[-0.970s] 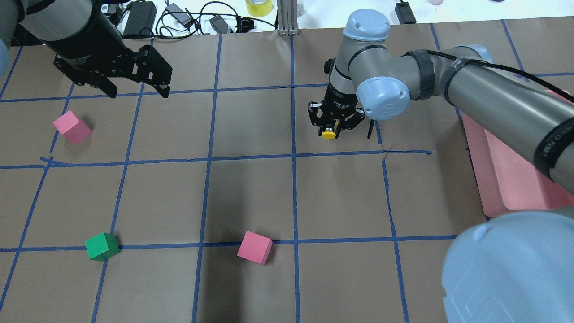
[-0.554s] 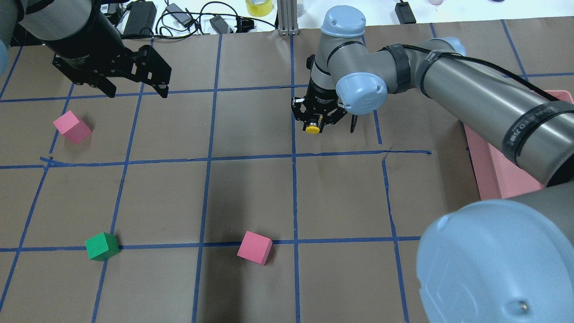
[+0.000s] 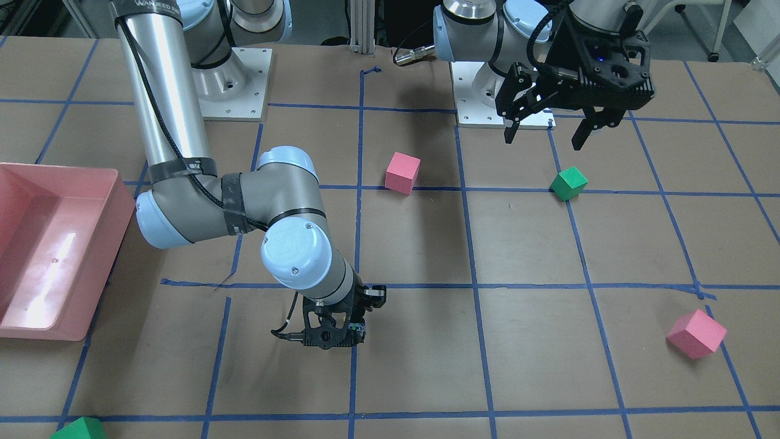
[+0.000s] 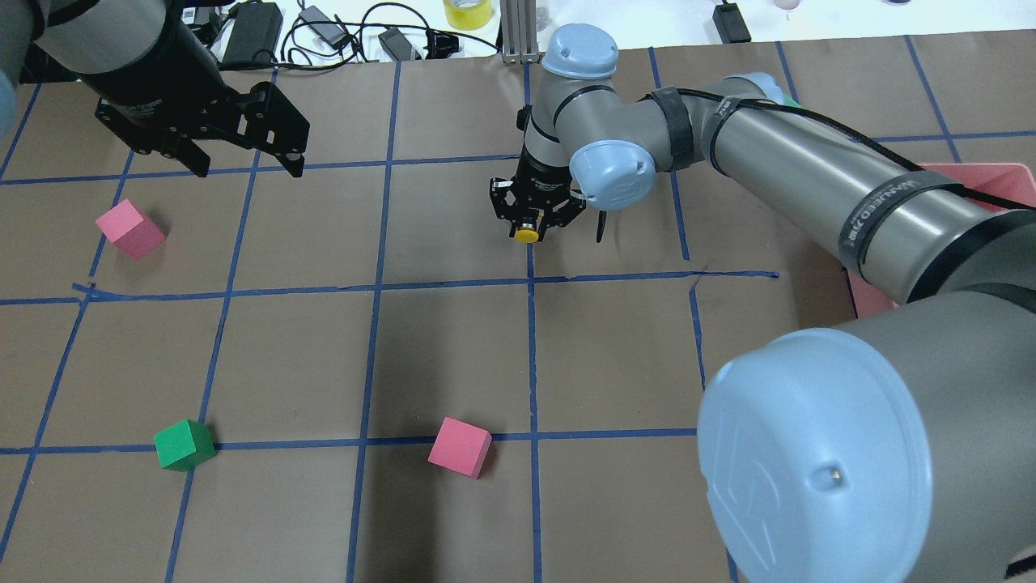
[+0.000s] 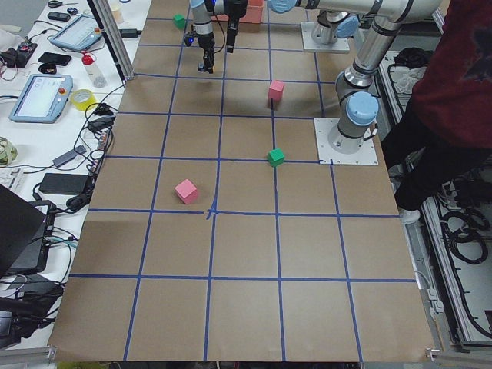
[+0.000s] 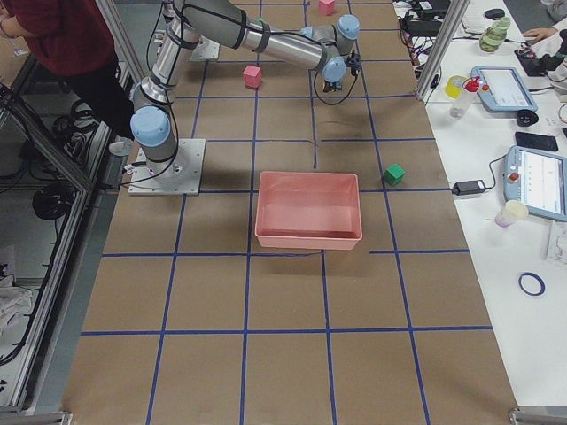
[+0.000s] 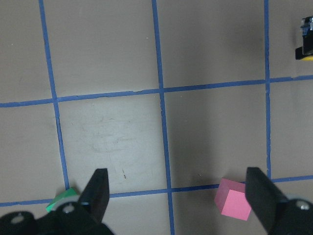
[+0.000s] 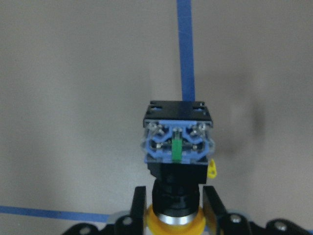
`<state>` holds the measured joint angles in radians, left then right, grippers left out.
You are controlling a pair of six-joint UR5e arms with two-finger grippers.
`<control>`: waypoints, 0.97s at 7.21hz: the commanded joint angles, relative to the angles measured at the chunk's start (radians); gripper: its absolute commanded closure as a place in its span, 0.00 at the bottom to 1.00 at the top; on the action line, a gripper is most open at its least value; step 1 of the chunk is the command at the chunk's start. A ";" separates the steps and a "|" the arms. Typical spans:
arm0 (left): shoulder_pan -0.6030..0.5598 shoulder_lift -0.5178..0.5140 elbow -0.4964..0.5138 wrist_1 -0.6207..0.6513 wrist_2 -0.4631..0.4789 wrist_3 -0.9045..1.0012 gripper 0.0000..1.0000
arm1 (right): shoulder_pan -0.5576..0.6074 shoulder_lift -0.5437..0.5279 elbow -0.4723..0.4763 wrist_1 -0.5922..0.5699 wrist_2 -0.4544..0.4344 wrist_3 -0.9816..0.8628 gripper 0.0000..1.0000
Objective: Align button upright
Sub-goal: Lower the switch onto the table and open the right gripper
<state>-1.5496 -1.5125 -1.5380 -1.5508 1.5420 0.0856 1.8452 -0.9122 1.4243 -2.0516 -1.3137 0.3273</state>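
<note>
"WANJEED" in white on black strap (image 4: 889,207) around right arm (image 4: 777,154); print on right gripper (image 4: 529,230) illegible.

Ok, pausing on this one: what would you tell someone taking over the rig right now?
Right pincer: shut on the button, gripping its black collar, over a blue tape line mid-table.
Left pincer: open, empty, raised at its own side.
Done: button grasped.
Left: it seems to lie sideways, yellow cap toward the robot; set it down as it lies and release. Whether it touches the table I cannot tell.
</note>
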 commanded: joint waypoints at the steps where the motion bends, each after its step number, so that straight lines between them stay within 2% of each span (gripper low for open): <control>1: 0.011 0.000 -0.001 0.000 -0.003 0.000 0.00 | 0.020 0.036 -0.012 -0.036 0.008 -0.016 1.00; 5: 0.019 0.003 -0.004 -0.002 0.000 -0.001 0.00 | 0.022 0.049 -0.010 -0.036 0.008 -0.056 1.00; 6: 0.019 0.005 -0.005 -0.002 0.001 -0.001 0.00 | 0.022 0.049 -0.010 -0.036 0.007 -0.085 0.90; 7: 0.017 0.011 -0.010 -0.003 0.004 -0.001 0.00 | 0.022 0.049 -0.008 -0.045 0.002 -0.103 0.35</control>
<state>-1.5312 -1.5071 -1.5435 -1.5526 1.5432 0.0845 1.8668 -0.8642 1.4146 -2.0901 -1.3076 0.2484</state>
